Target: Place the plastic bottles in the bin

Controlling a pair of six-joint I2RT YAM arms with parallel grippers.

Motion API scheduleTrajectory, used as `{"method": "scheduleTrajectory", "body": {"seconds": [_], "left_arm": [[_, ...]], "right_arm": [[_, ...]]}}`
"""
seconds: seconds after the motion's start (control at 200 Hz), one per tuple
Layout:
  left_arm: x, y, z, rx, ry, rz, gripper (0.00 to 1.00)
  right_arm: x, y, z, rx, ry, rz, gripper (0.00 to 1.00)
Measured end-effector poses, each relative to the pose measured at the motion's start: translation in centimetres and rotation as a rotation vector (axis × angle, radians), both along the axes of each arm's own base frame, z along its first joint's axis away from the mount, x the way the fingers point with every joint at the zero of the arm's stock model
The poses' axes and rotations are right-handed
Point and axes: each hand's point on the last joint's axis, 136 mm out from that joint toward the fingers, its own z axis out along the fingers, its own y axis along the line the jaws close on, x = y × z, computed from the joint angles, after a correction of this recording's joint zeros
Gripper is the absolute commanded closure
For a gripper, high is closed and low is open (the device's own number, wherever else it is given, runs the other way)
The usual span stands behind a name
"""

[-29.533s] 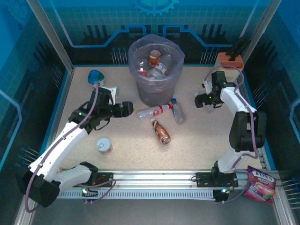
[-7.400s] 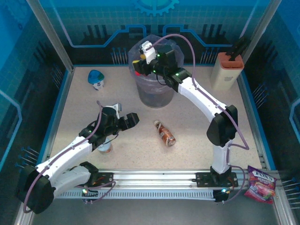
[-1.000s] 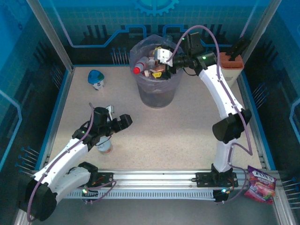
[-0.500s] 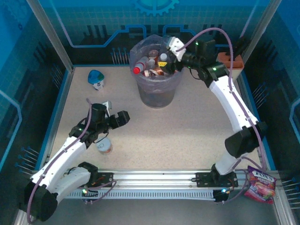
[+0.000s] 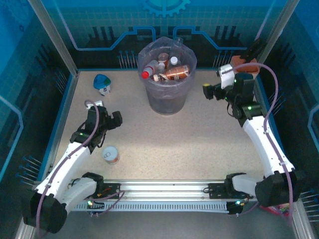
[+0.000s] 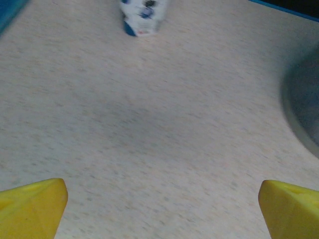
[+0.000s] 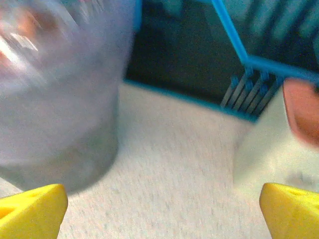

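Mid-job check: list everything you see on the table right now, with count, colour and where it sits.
table: one, speckled beige, blue-edged.
bin: one, grey with translucent purplish liner, far centre.
plastic bottles: several, piled so the exact count is unclear; clear with red or white caps, one copper-brown; all inside the bin.
tin: one, round, pale top, near left.
small white object: one, blue top, far left.
block: one, orange top, far right corner, partly hidden.
left gripper: open, empty, over the table's left side.
right gripper: open, empty, right of the bin.
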Motion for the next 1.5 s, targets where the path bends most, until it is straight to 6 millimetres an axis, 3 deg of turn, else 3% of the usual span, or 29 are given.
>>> {"method": "scheduleTrajectory", "body": {"seconds": [0.15, 0.315, 0.59, 0.7, 0.961, 1.136, 1.501], "left_arm": [[-0.3, 2.8, -3.3, 0.085, -0.002, 0.059, 0.01], [-0.7, 4.2, -6.4, 0.131, -0.005, 0.064, 0.01], [0.8, 4.2, -7.2, 0.160, -0.129, 0.014, 0.01], [1.9, 3.8, -6.8, 0.162, -0.168, -0.012, 0.01], [3.9, 3.4, -7.7, 0.179, -0.175, -0.059, 0.01], [5.5, 3.3, -6.7, 0.185, -0.211, -0.074, 0.01], [7.1, 3.0, -5.8, 0.183, -0.230, -0.104, 0.01]], "right_arm": [[-2.0, -1.9, -7.3, 0.012, 0.133, -0.105, 0.00], [-4.1, -2.6, -14.0, 0.039, 0.238, -0.167, 0.00], [-4.3, -3.0, -20.3, 0.075, 0.281, -0.223, 0.00], [-3.6, -3.1, -20.8, 0.082, 0.257, -0.237, 0.00], [-1.6, -3.5, -18.5, 0.091, 0.103, -0.250, 0.00], [-0.7, -3.6, -18.0, 0.080, 0.057, -0.249, 0.00], [1.0, -3.5, -19.5, 0.036, 0.026, -0.233, 0.00]]}}
